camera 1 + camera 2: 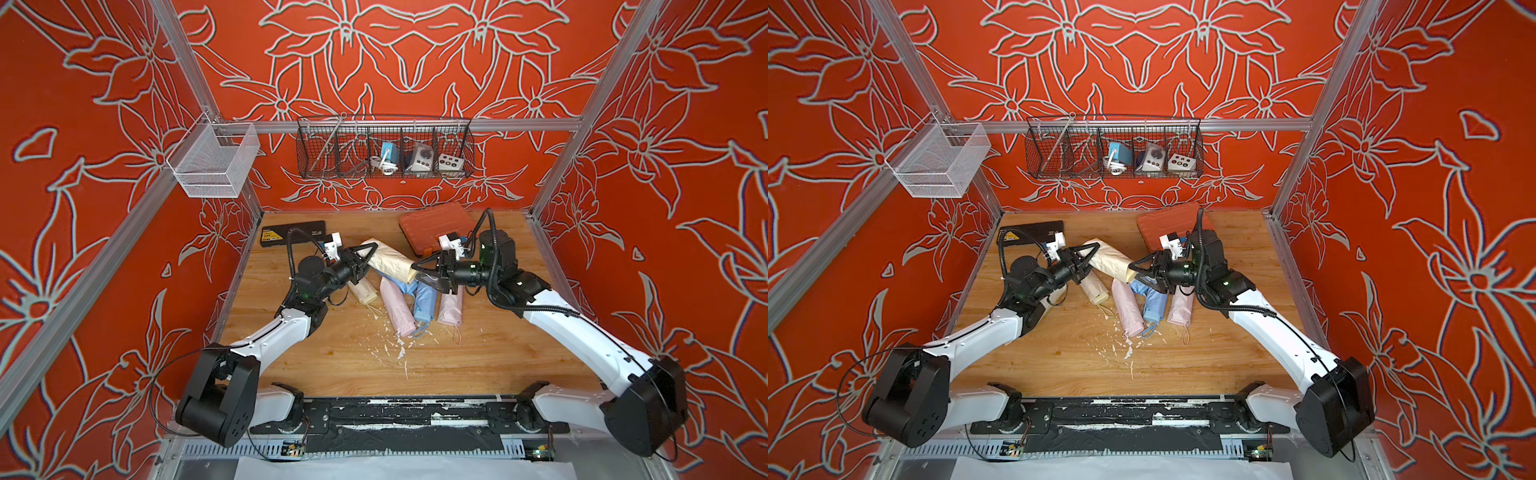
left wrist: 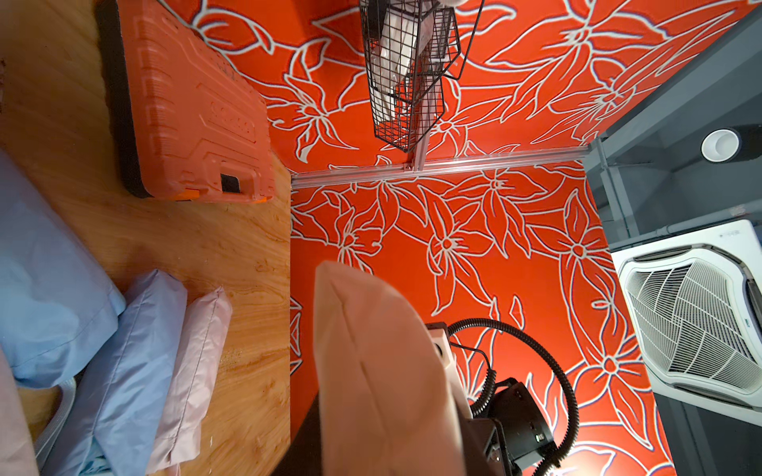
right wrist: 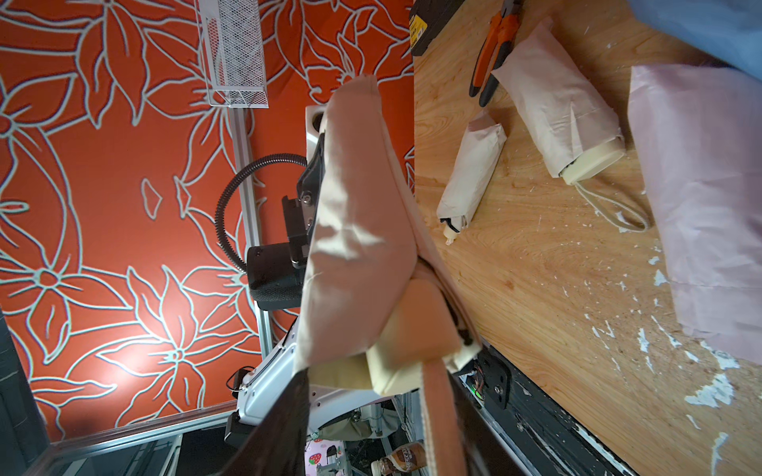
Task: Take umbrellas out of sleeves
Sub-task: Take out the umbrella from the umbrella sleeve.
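Both arms reach out over the bench (image 1: 478,357) and bend at the elbow. Their wrists turn in, so the two tools point at each other.

The left tool (image 1: 371,250) is to the left of the orange case (image 1: 436,226). Its fingers are pinched tight on the closed end of the cream sleeve (image 1: 388,257).

The right tool (image 1: 417,268) is just in front of the orange case, on the side nearer the robot. Its fingers are still open around the thick handle end of the cream umbrella (image 3: 412,329), which pokes out of the open end of the sleeve. The rest of that umbrella is inside the sleeve.

The sleeve hangs between the two tools, lifted off the bench. It slants from its far end, left of the orange case, down to its near end in front of the case.

More rolls lie flat on the bench in front of the orange case, closer to the robot than the lifted one. They are a second cream umbrella (image 1: 362,291), a pink roll (image 1: 397,309), a blue roll (image 1: 424,299) and another pink roll (image 1: 451,311). They lie side by side, and the pink and blue ones touch. I cannot tell whether these rolls are in sleeves.
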You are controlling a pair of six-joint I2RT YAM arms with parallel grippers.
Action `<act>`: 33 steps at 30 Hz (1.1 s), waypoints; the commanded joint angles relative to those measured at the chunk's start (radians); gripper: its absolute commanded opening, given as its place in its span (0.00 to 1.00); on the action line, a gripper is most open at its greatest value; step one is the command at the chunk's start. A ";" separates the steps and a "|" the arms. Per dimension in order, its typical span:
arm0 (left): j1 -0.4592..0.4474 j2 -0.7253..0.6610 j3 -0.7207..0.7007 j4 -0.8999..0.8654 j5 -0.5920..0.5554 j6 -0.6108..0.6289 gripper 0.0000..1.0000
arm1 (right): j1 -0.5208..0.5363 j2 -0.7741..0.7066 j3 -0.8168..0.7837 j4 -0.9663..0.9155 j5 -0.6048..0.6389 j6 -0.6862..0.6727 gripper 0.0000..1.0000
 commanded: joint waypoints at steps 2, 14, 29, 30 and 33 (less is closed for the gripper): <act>0.004 -0.014 0.019 0.096 -0.007 -0.009 0.27 | 0.007 -0.015 -0.027 0.077 0.029 0.069 0.49; 0.004 -0.019 0.010 0.119 -0.010 -0.036 0.27 | 0.011 -0.007 -0.068 0.093 0.046 0.074 0.45; 0.004 -0.040 -0.024 0.111 -0.013 -0.030 0.27 | 0.015 0.033 0.003 0.095 0.052 0.072 0.43; 0.004 -0.039 -0.023 0.110 -0.013 -0.030 0.27 | 0.017 0.033 0.003 0.094 0.055 0.073 0.42; 0.004 -0.040 -0.023 0.112 -0.014 -0.030 0.27 | 0.023 0.038 0.002 0.103 0.052 0.082 0.42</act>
